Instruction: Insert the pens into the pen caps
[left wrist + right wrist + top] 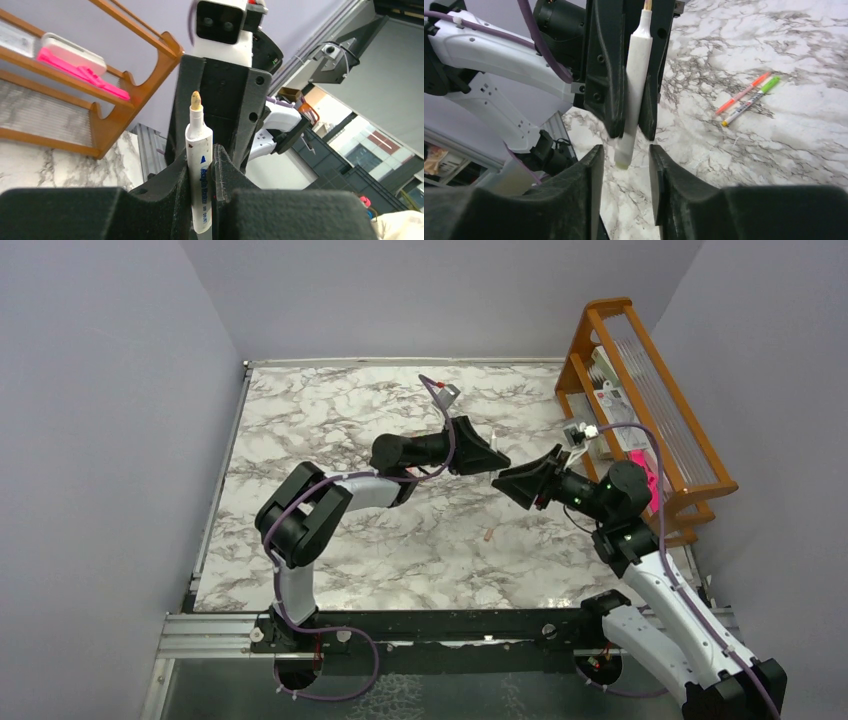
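Left hand (201,157) grips white pen (195,132); wooden rack (150,37) holds pink item (82,70)

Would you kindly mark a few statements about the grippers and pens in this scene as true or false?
1. The left gripper is shut on a whitish pen. True.
2. That pen's tip is capped. False: the tip is bare.
3. The right gripper clamps the pen. False: its jaws stand apart beside the pen's end.
4. An orange-red pen and a green-capped pen lie together on the table. True.
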Robot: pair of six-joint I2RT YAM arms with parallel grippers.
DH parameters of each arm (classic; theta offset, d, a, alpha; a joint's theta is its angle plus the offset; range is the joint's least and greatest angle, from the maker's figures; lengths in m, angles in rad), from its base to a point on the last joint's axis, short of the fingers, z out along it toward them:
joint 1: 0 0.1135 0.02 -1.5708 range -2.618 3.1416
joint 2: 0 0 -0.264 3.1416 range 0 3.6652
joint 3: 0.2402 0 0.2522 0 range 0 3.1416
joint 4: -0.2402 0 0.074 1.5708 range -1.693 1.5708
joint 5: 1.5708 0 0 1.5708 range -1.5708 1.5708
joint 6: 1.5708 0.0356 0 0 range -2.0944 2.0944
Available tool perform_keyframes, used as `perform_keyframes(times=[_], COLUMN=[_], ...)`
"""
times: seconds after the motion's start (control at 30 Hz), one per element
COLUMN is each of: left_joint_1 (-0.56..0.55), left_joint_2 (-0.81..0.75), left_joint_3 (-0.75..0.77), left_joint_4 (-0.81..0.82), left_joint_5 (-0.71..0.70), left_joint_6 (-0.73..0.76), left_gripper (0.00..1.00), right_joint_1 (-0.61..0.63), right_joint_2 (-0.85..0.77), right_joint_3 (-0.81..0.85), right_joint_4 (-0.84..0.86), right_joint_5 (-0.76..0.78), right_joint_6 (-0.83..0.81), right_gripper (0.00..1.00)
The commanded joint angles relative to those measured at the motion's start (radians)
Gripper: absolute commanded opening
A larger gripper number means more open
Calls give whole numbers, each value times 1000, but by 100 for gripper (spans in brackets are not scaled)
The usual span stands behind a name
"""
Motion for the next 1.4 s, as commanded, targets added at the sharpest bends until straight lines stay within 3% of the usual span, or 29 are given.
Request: perform_keyframes(times=[0.0, 0.07, 0.2, 0.33, 0.47, 0.53, 0.73, 0.97, 1.17, 1.37], left_joint_1=[81, 130, 193, 182, 139, 114, 103, 91, 85, 80], left_joint_2=[11, 9, -31, -148, -274, -313, -343, -356, -381, -386], left_joint_3=[-43, -82, -157, -198, -173, -166, -197, -217, -220, -222], left_joint_4=[217, 213, 92, -340, -792, -919, -981, -1019, -1050, -1066], left_joint_5=[9, 6, 6, -46, -186, -266, -329, -395, -446, -472], left_joint_6=[-6, 2, 115, 461, 802, 912, 972, 1009, 1025, 1029], left_gripper=[0, 0, 0, 0, 0, 0, 0, 0, 0, 0], right_joint_1=[0, 0, 0, 0, 3, 8, 79, 310, 363, 376], right_joint_2=[-55, -68, -54, 3, 42, 58, 194, 357, 460, 533], right_joint_3=[-7, -11, -26, -52, -93, -99, -69, 10, 51, 75], right_joint_4=[-117, -202, -365, -498, -522, -528, -543, -544, -511, -507], right_joint_5=[83, 118, 203, 343, 414, 450, 537, 778, 859, 898], right_joint_6=[-102, -152, -241, -239, -201, -195, -204, -113, -59, -12], right_gripper=[44, 51, 53, 52, 52, 52, 54, 56, 57, 47])
